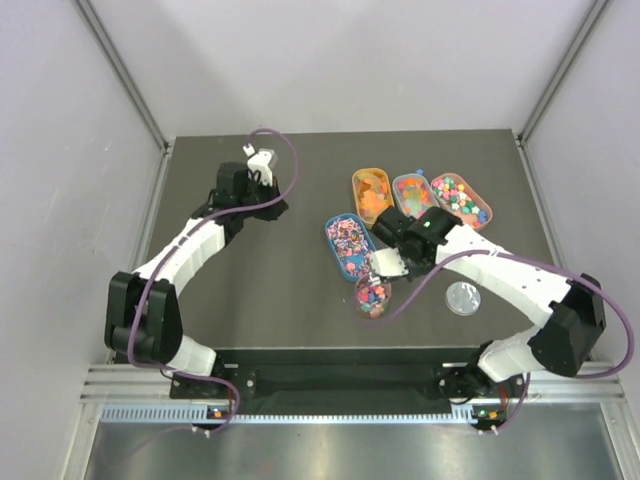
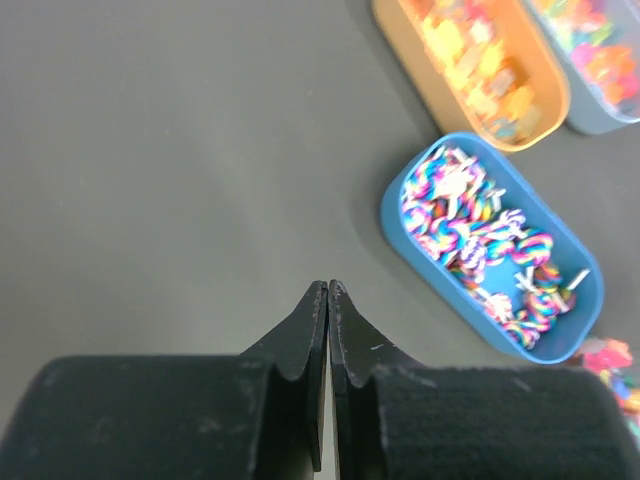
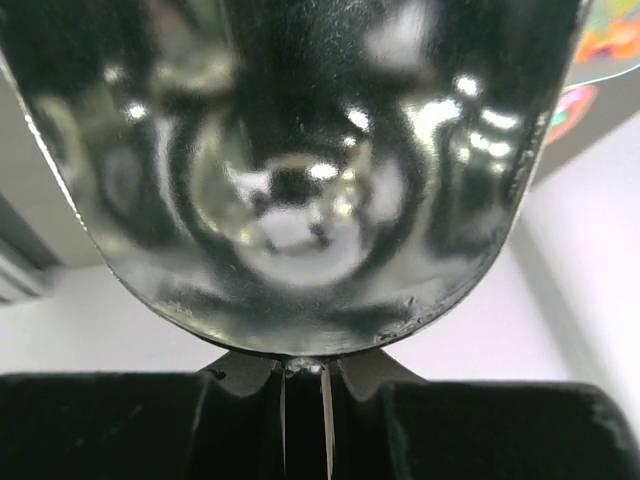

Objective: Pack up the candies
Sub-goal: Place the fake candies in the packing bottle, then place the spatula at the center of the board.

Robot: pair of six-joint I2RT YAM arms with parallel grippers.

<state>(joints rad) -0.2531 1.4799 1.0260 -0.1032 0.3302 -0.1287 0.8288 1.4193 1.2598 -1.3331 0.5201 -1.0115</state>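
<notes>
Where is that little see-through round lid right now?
In the top view, the clear round lid lies flat on the table, right side near the front edge, between the small round tub and the right arm.

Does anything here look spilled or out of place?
Nothing stands out. The candies sit inside the oval trays and the round cup; the clear lid lies on the table beside it.

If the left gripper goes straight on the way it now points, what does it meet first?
Probably the bare dark grey tabletop; the shut left gripper aims beside the blue oval tray, not at it.
</notes>
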